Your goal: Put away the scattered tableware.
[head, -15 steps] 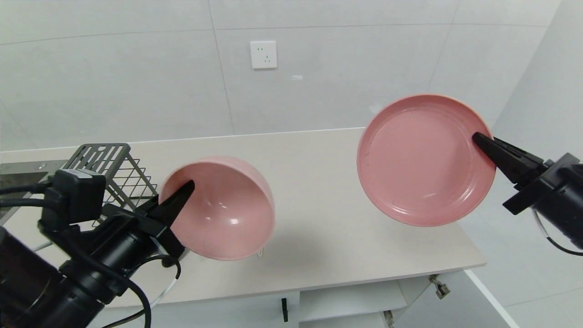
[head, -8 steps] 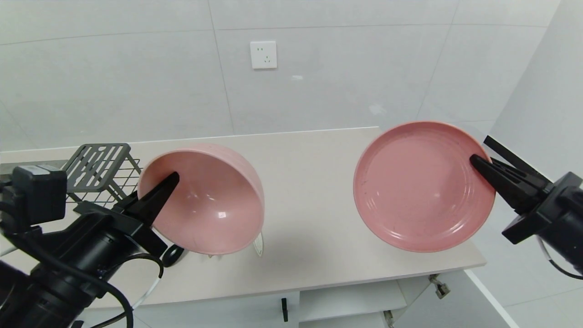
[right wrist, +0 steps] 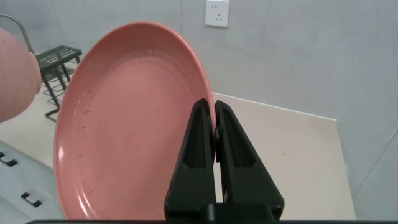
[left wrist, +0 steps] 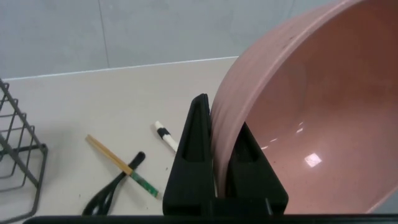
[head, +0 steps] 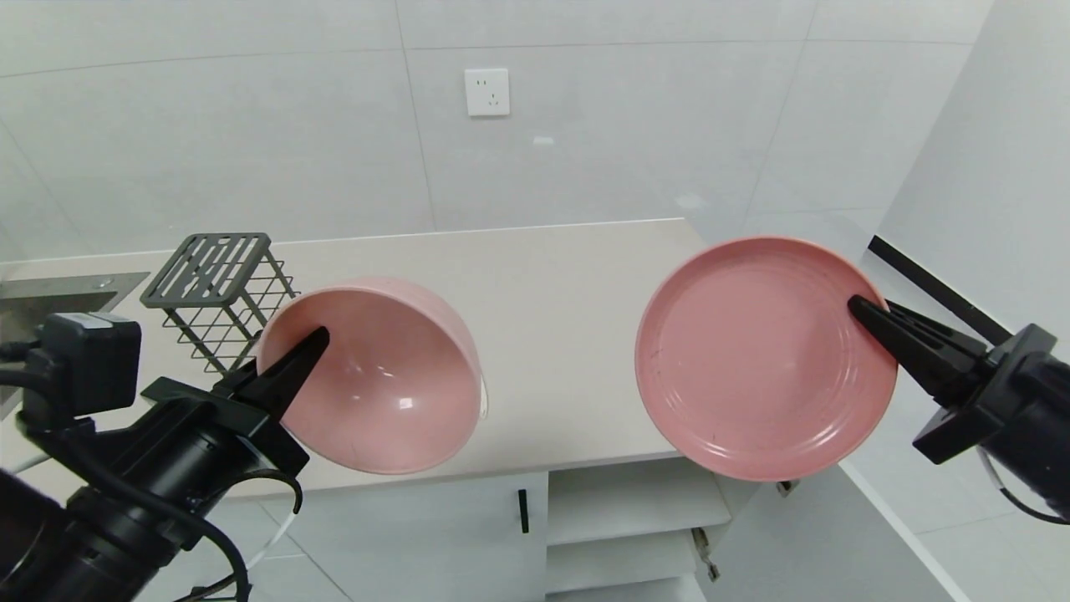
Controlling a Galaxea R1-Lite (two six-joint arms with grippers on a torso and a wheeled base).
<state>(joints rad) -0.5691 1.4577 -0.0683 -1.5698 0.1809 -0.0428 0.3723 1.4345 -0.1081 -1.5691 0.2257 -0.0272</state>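
A pink bowl (head: 393, 385) hangs tipped on its side above the counter's front left, and my left gripper (head: 320, 337) is shut on its rim. In the left wrist view the fingers (left wrist: 198, 134) clamp the bowl (left wrist: 311, 124) wall from both sides. A pink plate (head: 752, 359) is held nearly upright past the counter's right end, with my right gripper (head: 856, 304) shut on its rim. In the right wrist view the gripper (right wrist: 211, 107) pinches the plate (right wrist: 124, 124) edge. On the counter lie a chopstick (left wrist: 112, 160), a black utensil (left wrist: 115, 190) and a small white piece (left wrist: 166, 138).
A black wire rack (head: 219, 293) stands at the back left of the beige counter (head: 552, 318), beside a steel sink (head: 50, 293). Open cabinet shelves (head: 635, 510) sit under the counter's right front. A tiled wall with a socket (head: 487, 92) backs the counter.
The plate has come down and the bowl has shifted left, both still gripped. The head view has since pulled back, so the counter's front edge and cabinet show more.
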